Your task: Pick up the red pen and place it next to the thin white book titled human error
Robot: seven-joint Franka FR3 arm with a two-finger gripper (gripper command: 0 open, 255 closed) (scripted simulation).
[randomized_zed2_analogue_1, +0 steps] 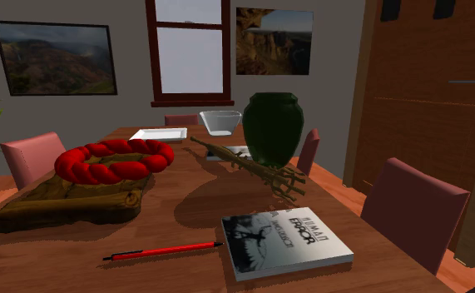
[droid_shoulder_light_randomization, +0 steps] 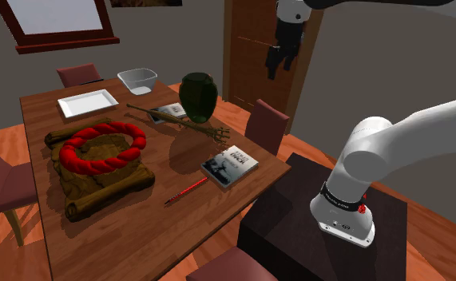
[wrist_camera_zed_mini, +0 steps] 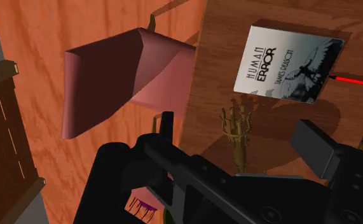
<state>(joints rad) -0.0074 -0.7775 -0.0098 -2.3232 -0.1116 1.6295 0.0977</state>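
The red pen (droid_shoulder_light_randomization: pixel 186 191) lies on the wooden table (droid_shoulder_light_randomization: pixel 138 231) near its front edge, just off one corner of the thin white book (droid_shoulder_light_randomization: pixel 230 166) titled Human Error. In the second exterior view the red pen (randomized_zed2_analogue_1: pixel 165 251) lies a little apart from the book (randomized_zed2_analogue_1: pixel 285 241), to its left. My gripper (droid_shoulder_light_randomization: pixel 280 62) hangs high above the table's far right side, in front of the door, open and holding nothing. In the wrist view the gripper (wrist_camera_zed_mini: pixel 240 130) looks down at the book (wrist_camera_zed_mini: pixel 288 63), with the pen's end (wrist_camera_zed_mini: pixel 358 81) beyond it.
A dark green vase (droid_shoulder_light_randomization: pixel 199 96), a long twig (droid_shoulder_light_randomization: pixel 182 120), a second book (droid_shoulder_light_randomization: pixel 170 110), a clear bowl (droid_shoulder_light_randomization: pixel 137 79) and a white tray (droid_shoulder_light_randomization: pixel 87 103) stand at the back. A red rope ring (droid_shoulder_light_randomization: pixel 104 146) lies on a brown scroll. Chairs (droid_shoulder_light_randomization: pixel 266 124) surround the table.
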